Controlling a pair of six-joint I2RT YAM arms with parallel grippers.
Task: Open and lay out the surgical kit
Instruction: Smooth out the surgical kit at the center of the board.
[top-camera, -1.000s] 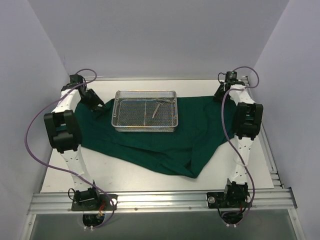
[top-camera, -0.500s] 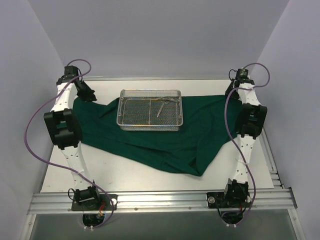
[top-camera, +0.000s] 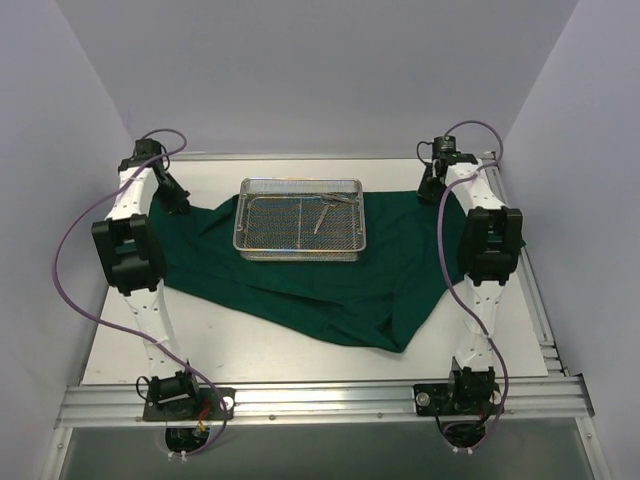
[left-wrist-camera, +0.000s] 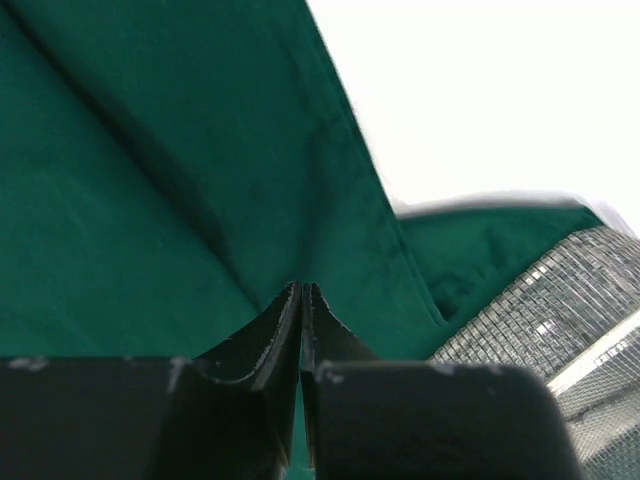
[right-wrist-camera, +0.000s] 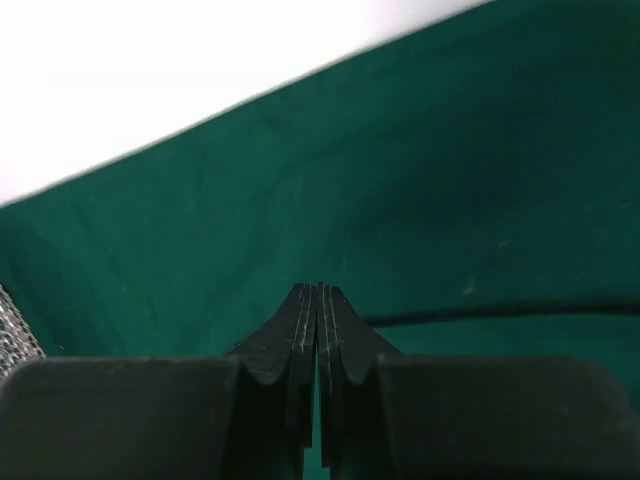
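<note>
The dark green cloth (top-camera: 300, 290) lies spread across the table, with the silver wire-mesh tray (top-camera: 300, 253) standing on its far part. Thin metal instruments (top-camera: 325, 212) lie inside the tray. My left gripper (top-camera: 178, 200) is at the cloth's far left corner. In the left wrist view it (left-wrist-camera: 301, 286) is shut, and a crease of the cloth (left-wrist-camera: 150, 180) runs into its tips, with the tray (left-wrist-camera: 540, 310) to the right. My right gripper (top-camera: 430, 188) is at the cloth's far right edge. In the right wrist view it (right-wrist-camera: 318, 287) is shut down on the cloth (right-wrist-camera: 450, 180).
The white table top (top-camera: 250, 350) shows in front of the cloth and along the far edge. White walls close in the left, back and right sides. A metal rail (top-camera: 320, 400) with both arm bases runs along the near edge.
Both grippers first moved outward, spreading the cloth and shifting the tray a little right. Since then my right gripper has moved back left and my left gripper slightly inward. The tray stayed put.
</note>
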